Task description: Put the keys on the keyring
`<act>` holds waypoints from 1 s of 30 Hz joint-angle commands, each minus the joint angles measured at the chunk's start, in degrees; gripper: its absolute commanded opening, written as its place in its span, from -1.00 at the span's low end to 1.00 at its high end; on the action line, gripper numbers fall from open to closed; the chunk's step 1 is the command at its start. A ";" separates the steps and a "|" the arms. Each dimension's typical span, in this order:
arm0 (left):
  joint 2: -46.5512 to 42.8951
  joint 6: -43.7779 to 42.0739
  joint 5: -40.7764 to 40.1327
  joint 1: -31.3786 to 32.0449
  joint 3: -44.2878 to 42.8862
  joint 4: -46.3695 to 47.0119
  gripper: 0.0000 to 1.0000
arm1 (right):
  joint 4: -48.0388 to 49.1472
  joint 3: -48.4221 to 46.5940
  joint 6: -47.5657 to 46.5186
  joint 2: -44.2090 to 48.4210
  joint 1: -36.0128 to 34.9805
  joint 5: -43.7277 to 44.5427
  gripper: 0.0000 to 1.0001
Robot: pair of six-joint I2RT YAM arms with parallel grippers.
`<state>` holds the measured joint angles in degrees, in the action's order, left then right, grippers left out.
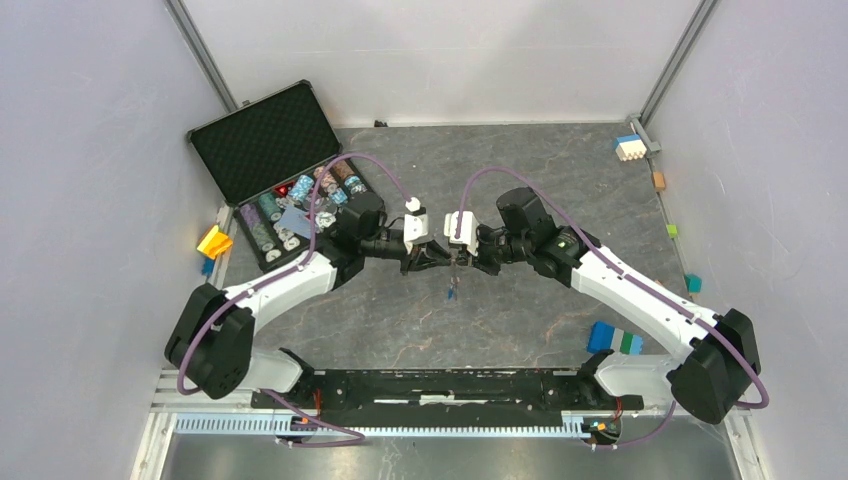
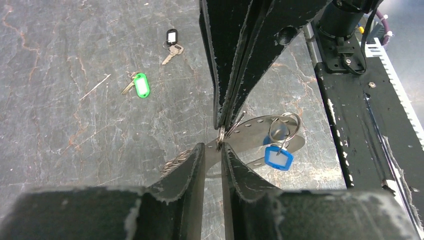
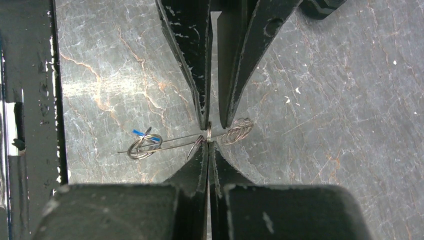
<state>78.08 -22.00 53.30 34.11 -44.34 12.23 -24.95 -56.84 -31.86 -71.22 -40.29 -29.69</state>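
Keyring [image 3: 208, 131] hangs mid-air crosswise between meeting tips, right gripper [image 3: 208, 146] fingers pinched shut on it, left gripper [image 2: 213, 146] fingers narrow around it, clamp unclear; blue-tag key [image 2: 278, 157] dangles from it, green-tag key [image 2: 141, 85] and black-tag key [image 2: 172, 37] lie loose on tabletop [image 2: 60, 125] below

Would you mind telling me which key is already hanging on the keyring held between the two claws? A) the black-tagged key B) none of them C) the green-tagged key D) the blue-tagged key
D: the blue-tagged key hangs from the keyring, while the green-tagged key and black-tagged key lie loose on the table.
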 commanded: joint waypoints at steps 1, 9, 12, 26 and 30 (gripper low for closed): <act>0.90 0.83 2.30 0.69 -2.42 2.58 -0.53 | 1.64 -0.30 -0.41 0.64 -0.22 -1.91 -1.00; 0.95 1.67 2.51 1.05 -2.26 3.23 -0.63 | 1.68 -0.20 -0.38 0.41 -0.21 -2.24 -1.00; 0.40 1.83 2.44 1.07 -1.99 3.41 -0.61 | 1.48 -0.12 -0.44 0.14 -0.18 -2.16 -1.00; -0.67 2.90 4.53 1.07 -1.20 4.75 -0.53 | 1.44 0.17 -0.40 -0.12 -0.21 -2.41 -1.00; -0.95 2.93 4.54 1.05 -1.19 4.81 -0.63 | 1.47 0.28 -0.48 -0.31 -0.22 -2.56 -1.00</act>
<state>78.89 -20.78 55.92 34.89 -44.64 13.85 -24.95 -56.75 -31.86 -71.24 -40.29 -30.79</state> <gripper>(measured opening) 0.209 0.004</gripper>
